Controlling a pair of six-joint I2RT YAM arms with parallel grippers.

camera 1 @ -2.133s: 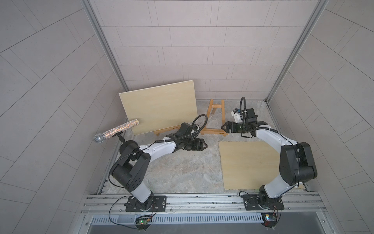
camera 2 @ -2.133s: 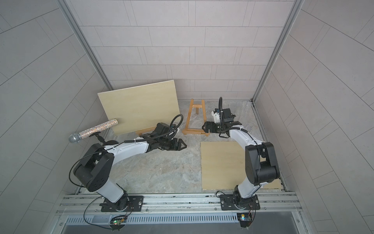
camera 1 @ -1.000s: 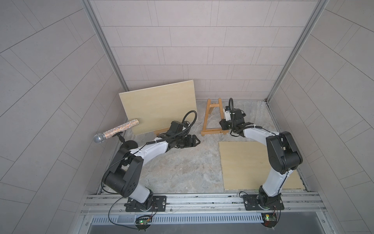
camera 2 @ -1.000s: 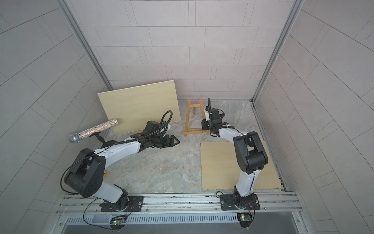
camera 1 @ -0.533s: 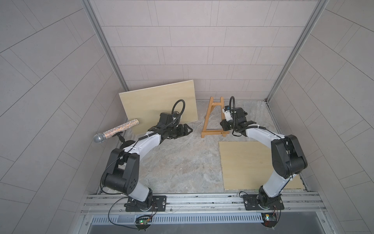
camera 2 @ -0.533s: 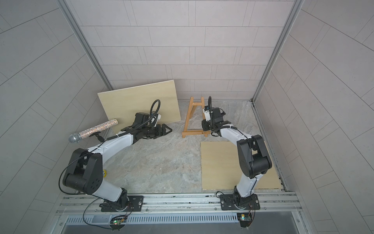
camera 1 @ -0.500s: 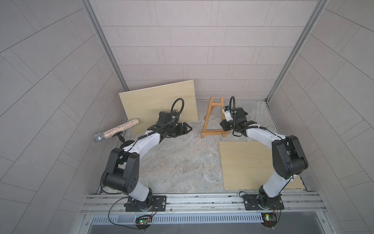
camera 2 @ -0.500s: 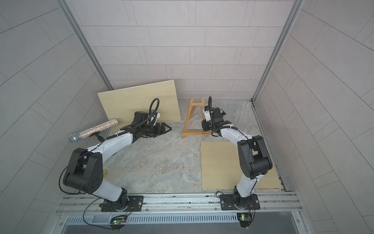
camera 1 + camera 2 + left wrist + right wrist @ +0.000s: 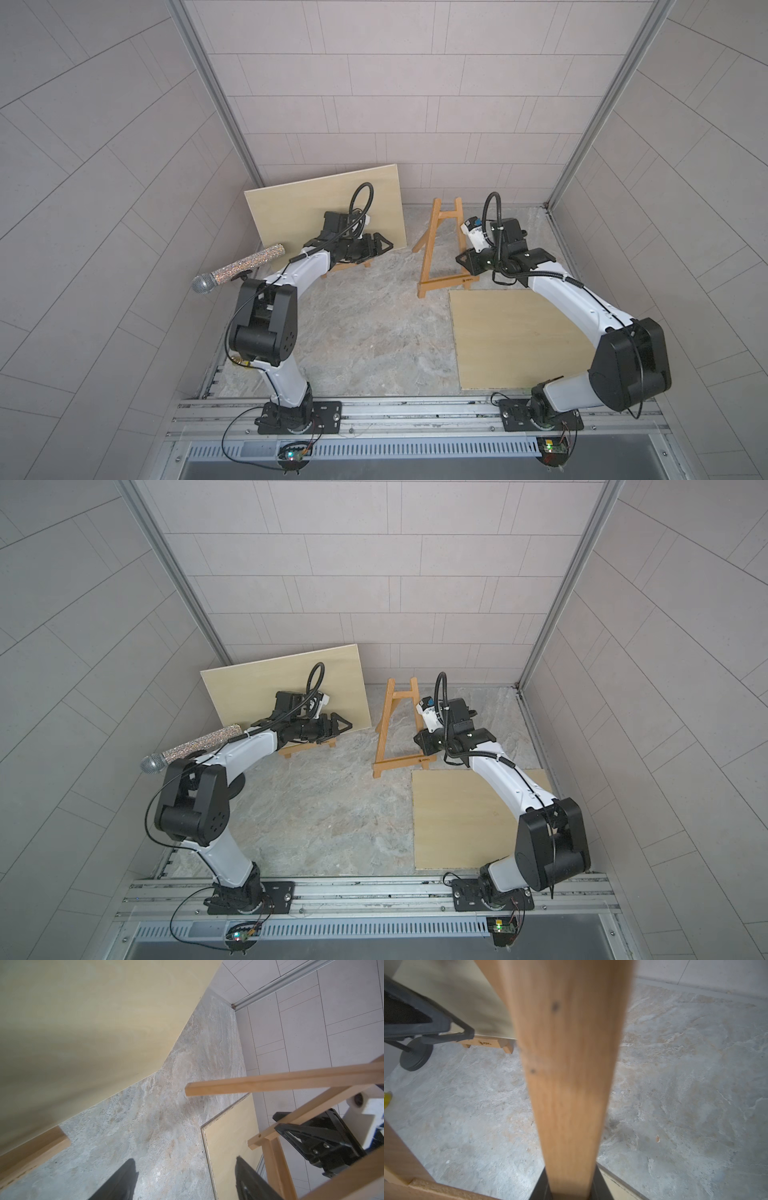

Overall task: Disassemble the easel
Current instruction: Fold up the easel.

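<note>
Both arms share one build: the left arm (image 9: 305,272) and right arm (image 9: 569,299) have glossy white links between bulky black joint housings (image 9: 266,328), each on a black base plate (image 9: 297,415). Thin black cables (image 9: 360,195) arc above the wrists. A white camera block (image 9: 476,232) bears a blue mark, and the left gripper (image 9: 384,245) has black, hollow triangular fingers

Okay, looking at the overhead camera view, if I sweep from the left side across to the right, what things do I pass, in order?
Sparkly microphone → wooden board leaning on the back wall → easel → wooden board lying flat on the floor.
</note>
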